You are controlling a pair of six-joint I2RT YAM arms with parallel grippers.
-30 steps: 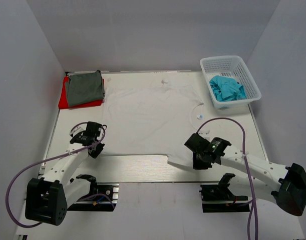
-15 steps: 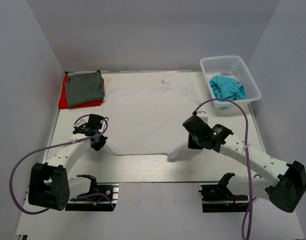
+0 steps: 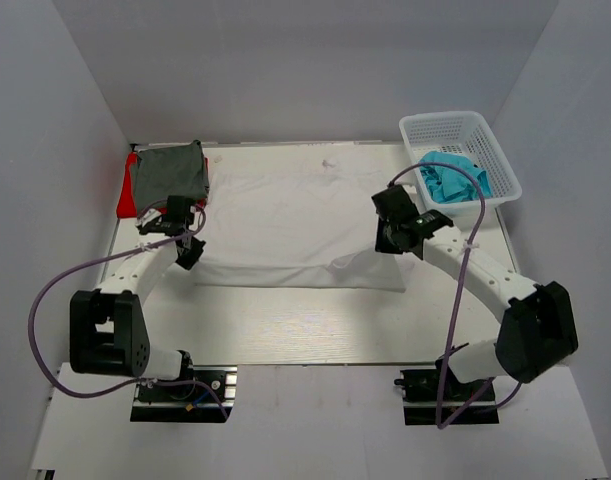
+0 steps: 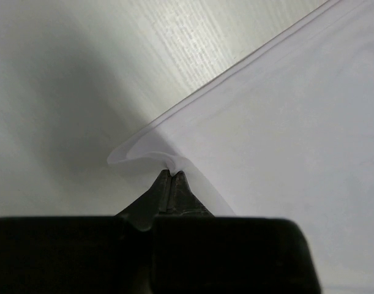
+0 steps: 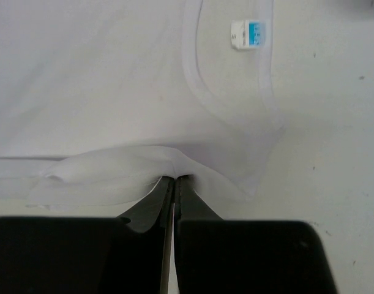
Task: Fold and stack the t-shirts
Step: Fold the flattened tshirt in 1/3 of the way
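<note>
The white t-shirt (image 3: 285, 215) lies spread across the table, its near part folded back over itself. My left gripper (image 3: 190, 243) is shut on its left edge (image 4: 165, 162). My right gripper (image 3: 387, 238) is shut on cloth (image 5: 174, 168) near the collar, where the blue neck label (image 5: 249, 33) shows. The dark grey t-shirt (image 3: 168, 176) lies folded on the red t-shirt (image 3: 126, 198) at the far left. The teal t-shirt (image 3: 451, 177) is crumpled in the basket.
A white mesh basket (image 3: 485, 140) stands at the far right corner. The bare wooden table (image 3: 305, 325) runs between the shirt's fold and the arm bases.
Both grippers have carried the white shirt's near edge away from me, folding it over the far part. The fold line now lies across the table's middle.
</note>
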